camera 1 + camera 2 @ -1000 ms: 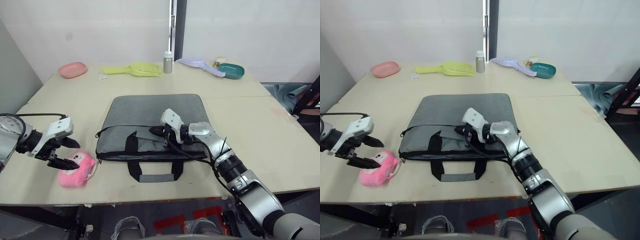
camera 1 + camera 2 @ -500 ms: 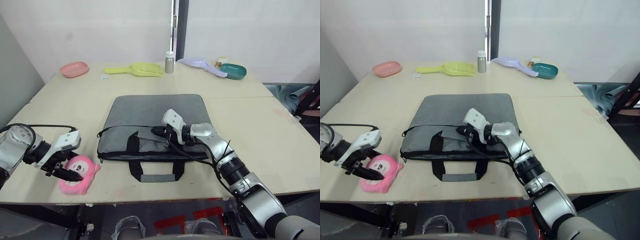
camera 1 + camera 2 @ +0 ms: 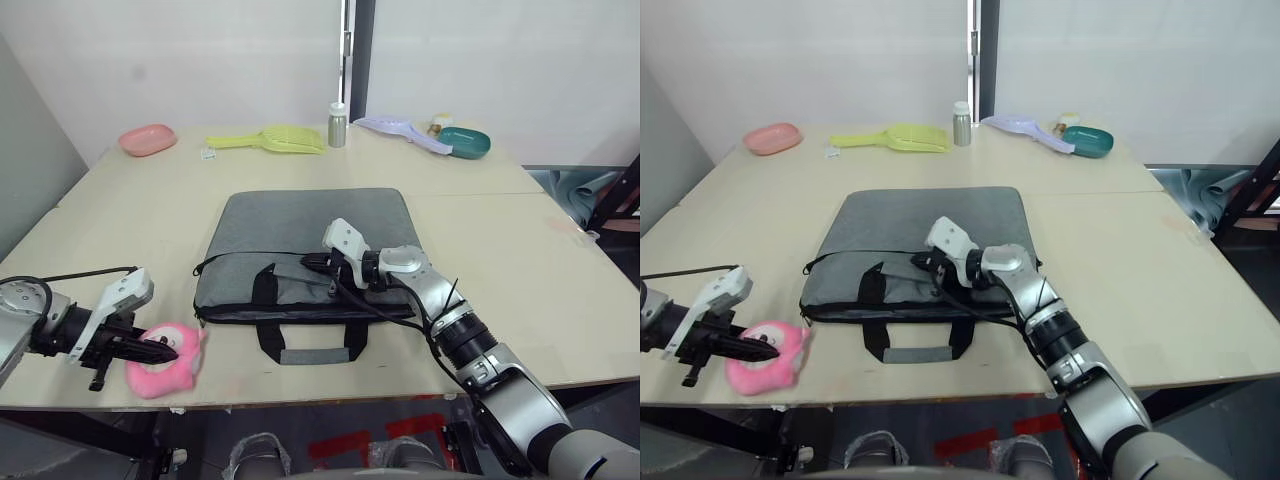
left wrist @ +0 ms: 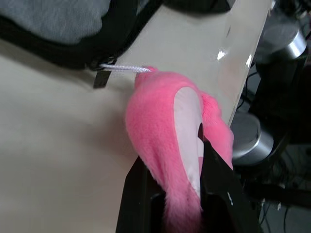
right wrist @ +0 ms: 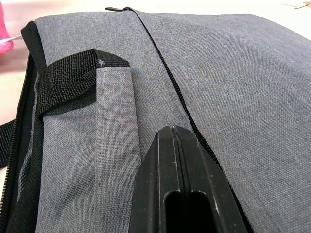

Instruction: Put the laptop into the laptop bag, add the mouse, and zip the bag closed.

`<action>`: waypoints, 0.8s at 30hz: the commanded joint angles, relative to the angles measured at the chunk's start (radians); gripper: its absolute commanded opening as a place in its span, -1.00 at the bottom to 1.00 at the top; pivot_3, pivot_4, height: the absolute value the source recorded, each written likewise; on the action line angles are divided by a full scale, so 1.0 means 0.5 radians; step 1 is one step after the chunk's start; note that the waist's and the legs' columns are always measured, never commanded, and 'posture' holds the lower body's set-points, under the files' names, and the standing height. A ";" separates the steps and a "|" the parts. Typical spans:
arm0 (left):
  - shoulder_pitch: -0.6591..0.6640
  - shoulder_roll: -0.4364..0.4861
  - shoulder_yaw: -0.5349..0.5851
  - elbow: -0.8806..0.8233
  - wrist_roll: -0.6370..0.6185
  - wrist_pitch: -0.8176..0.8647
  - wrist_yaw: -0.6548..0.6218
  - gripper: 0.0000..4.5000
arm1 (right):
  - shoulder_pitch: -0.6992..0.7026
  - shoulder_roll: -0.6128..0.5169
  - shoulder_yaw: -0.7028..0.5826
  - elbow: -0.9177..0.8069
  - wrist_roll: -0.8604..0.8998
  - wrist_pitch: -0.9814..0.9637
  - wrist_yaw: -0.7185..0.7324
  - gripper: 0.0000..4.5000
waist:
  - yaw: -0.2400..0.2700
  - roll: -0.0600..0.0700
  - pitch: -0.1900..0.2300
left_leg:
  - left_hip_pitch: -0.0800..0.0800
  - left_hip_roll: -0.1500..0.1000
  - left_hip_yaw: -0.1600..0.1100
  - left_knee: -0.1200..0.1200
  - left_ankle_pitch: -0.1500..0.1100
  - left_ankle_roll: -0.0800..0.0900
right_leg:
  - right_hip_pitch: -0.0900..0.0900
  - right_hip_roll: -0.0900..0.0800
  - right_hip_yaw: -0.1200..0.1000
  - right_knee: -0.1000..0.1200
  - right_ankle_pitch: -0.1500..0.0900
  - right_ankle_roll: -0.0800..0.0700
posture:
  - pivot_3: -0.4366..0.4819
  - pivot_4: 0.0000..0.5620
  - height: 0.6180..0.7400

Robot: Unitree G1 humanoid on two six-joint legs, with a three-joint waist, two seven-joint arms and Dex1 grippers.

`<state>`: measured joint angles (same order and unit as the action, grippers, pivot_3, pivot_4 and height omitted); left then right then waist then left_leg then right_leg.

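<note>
Since earlier frame, left gripper (image 3: pixel 150 347) lower, nearer table edge, now pinching pink plush toy (image 3: pixel 165 358) between fingers. Laptop bag (image 3: pixel 300 250) flat mid-table. Right gripper (image 3: pixel 312 264) on bag top, fingers pressed together by zipper line.

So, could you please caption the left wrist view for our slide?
Left gripper clamped on a pink plush toy at the table edge beside the laptop bag.
</note>
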<state>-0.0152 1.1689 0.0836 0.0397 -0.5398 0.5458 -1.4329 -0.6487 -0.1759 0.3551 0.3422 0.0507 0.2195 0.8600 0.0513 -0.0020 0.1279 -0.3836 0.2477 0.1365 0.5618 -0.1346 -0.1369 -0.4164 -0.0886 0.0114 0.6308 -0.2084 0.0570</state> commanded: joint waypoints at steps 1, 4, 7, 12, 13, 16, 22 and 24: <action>0.088 -0.042 0.121 -0.204 -0.117 0.152 0.067 -0.99 | 0.042 0.007 0.043 0.061 -0.044 0.072 0.001 -1.00 | -0.003 0.000 0.000 | 0.000 0.000 0.000 0.000 0.000 0.000 | 0.000 0.000 0.000 0.000 0.000 0.000 | -0.05 -0.47 1.00; 0.160 -0.065 0.158 -0.317 -0.163 0.239 0.097 -0.99 | 0.045 0.007 0.040 0.060 -0.047 0.077 0.006 -1.00 | -0.009 0.000 0.000 | -0.001 0.000 0.001 -0.001 0.000 0.000 | -0.001 0.001 0.001 -0.003 0.000 0.000 | -0.05 -0.47 1.00; 0.204 -0.095 0.171 -0.404 -0.179 0.276 0.128 -0.99 | 0.059 0.005 0.044 0.045 -0.046 0.091 0.011 -1.00 | -0.010 -0.001 0.000 | -0.001 0.000 0.002 -0.001 0.000 0.000 | -0.001 0.001 0.002 -0.003 0.000 0.000 | -0.05 -0.47 1.00; 0.172 -0.132 0.154 -0.422 -0.148 0.306 0.147 -0.99 | 0.075 0.014 0.052 0.020 -0.045 0.111 0.005 -1.00 | -0.009 -0.001 -0.001 | 0.001 0.000 0.003 -0.001 0.000 0.000 | -0.001 0.002 0.004 -0.002 0.000 0.000 | -0.05 -0.47 1.00; 0.161 -0.134 0.150 -0.409 -0.136 0.303 0.149 -0.99 | 0.077 0.015 0.051 0.014 -0.045 0.116 0.004 -1.00 | -0.010 -0.001 -0.001 | 0.001 0.000 0.003 -0.001 0.000 0.000 | -0.001 0.002 0.004 -0.002 -0.001 0.000 | -0.05 -0.47 1.00; 0.137 -0.138 0.138 -0.382 -0.115 0.297 0.149 -0.99 | 0.077 0.014 0.043 0.004 -0.043 0.120 0.001 -1.00 | -0.010 -0.001 -0.001 | 0.000 0.000 0.003 -0.001 0.000 0.000 | -0.001 0.002 0.004 -0.002 -0.001 0.000 | -0.05 -0.47 1.00; 0.117 -0.142 0.106 -0.310 -0.045 0.243 0.153 -0.99 | 0.059 -0.005 -0.087 -0.117 0.047 0.170 -0.028 -1.00 | -0.010 0.000 0.000 | 0.000 0.000 0.004 -0.001 0.000 0.000 | -0.002 0.002 0.005 -0.003 -0.001 0.000 | -0.05 -0.47 1.00; 0.108 -0.152 0.092 -0.302 -0.036 0.235 0.163 -1.00 | 0.058 -0.034 -0.184 -0.236 0.148 0.288 -0.016 -0.89 | -0.001 0.000 0.001 | -0.001 0.000 0.004 -0.001 0.000 0.000 | -0.003 0.002 0.005 -0.003 -0.001 0.000 | -0.05 -0.47 1.00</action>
<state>0.0504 1.0973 0.1346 -0.1115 -0.5634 0.6774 -1.3476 -0.6219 -0.1737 0.3156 0.2655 0.0924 0.3140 0.8572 0.0509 -0.0020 0.1285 -0.3841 0.2479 0.1387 0.5612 -0.1346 -0.1368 -0.4176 -0.0875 0.0140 0.6294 -0.2087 0.0568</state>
